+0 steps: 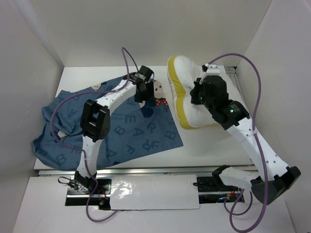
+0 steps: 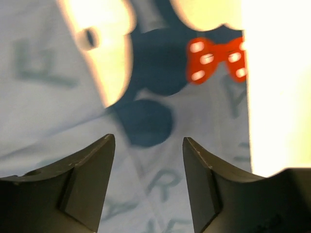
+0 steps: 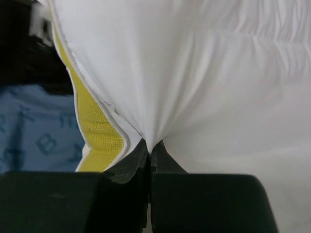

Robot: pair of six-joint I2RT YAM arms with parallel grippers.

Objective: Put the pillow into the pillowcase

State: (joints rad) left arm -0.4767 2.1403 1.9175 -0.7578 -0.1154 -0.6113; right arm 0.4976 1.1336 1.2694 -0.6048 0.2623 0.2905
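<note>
Lying over the left half of the table (image 1: 204, 145), the pillowcase (image 1: 126, 131) reaches toward the near left corner, while the pillow (image 1: 182, 73) sits bunched by the far right corner. The left wrist view shows the left gripper (image 2: 148, 141) spread wide over the printed cloth near a red dotted bow (image 2: 218, 58). The right wrist view shows the right gripper (image 3: 149, 145) pinching a fold of the pillow beside its yellow band (image 3: 95, 126).

Top camera looks down from above the near edge, whole desk (image 1: 204, 141) in frame. Left wrist camera sits close over the pillowcase (image 2: 43, 111), its bow (image 2: 217, 59) shared with top. Right wrist camera, tight against the pillow (image 3: 218, 73), far-right.
</note>
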